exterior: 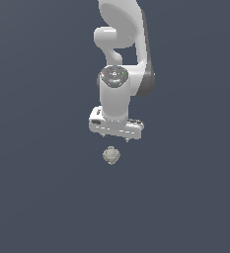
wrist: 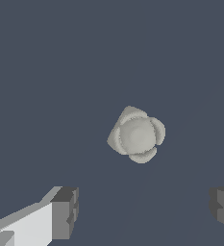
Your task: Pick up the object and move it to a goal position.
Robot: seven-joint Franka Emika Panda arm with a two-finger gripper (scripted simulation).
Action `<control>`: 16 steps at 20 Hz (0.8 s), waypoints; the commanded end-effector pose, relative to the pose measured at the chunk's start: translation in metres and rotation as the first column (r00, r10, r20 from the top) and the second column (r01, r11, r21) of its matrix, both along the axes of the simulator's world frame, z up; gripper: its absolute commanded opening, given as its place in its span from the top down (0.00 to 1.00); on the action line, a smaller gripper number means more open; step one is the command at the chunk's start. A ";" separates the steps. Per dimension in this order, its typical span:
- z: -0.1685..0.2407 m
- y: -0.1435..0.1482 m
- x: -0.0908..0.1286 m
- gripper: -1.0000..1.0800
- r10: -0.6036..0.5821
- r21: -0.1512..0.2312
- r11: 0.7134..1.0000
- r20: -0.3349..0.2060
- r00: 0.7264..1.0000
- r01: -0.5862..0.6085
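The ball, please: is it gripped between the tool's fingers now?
No, the ball lies apart from the open tool, whose fingers stand wide.

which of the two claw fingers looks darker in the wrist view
The far finger on the opposite side from the white-backed one; it shows only dark grey, partly cut off.

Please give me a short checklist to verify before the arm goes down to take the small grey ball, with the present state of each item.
1. End effector open: ok. In the wrist view the two fingertips stand far apart.
2. Opening wider than the ball: ok.
3. Nothing held at present: ok, the space between the fingertips is empty.
4. Ball apart from the end effector: ok. In the exterior view the ball sits just below it, not touching.
5. Ball centred between the fingertips: cannot tell; in the wrist view it lies ahead of them.
6. Goal position known: cannot tell, no marker shows in either view.
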State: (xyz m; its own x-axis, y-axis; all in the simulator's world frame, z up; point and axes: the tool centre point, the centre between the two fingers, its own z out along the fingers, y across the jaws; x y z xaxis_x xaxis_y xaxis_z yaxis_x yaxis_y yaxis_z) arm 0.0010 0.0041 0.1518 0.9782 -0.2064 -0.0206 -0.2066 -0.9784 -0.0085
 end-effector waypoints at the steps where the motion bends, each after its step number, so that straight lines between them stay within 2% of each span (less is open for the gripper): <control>1: -0.007 -0.002 0.003 0.04 -0.062 -0.001 0.998 0.001 0.998 0.062; 6: -0.025 -0.007 0.011 0.04 -0.208 -0.004 0.978 0.004 0.978 0.208; 16: -0.053 -0.016 0.021 0.04 -0.426 -0.010 0.905 0.014 0.905 0.426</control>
State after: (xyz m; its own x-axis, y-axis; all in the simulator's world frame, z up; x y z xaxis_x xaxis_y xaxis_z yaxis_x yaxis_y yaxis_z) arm 0.0208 -0.0106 0.1020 0.8144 -0.5803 -0.0071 -0.5803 -0.8144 -0.0016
